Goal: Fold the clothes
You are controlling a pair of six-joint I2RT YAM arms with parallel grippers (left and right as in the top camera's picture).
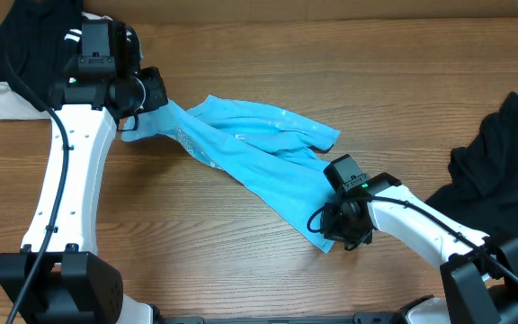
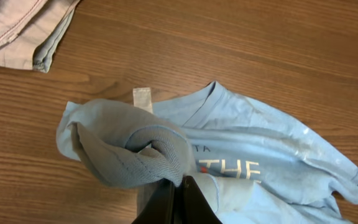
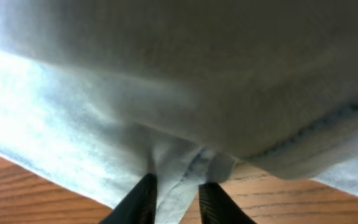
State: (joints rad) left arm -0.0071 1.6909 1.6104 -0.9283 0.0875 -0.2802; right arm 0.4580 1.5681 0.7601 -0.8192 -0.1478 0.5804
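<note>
T-shirt strung out diagonally across table, bunched, no fold made yet. Left gripper clamped on one end, right gripper closing on the hem. Black garment heaped, unfolded. Early days.

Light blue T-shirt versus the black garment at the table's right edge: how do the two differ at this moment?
The light blue T-shirt lies drawn out in a long diagonal band; the black garment sits bunched in a heap. The light blue T-shirt is gripped at one end by the left end effector, with the right end effector closing on it; the black garment is untouched. Both are unfolded, on the wooden table.
</note>
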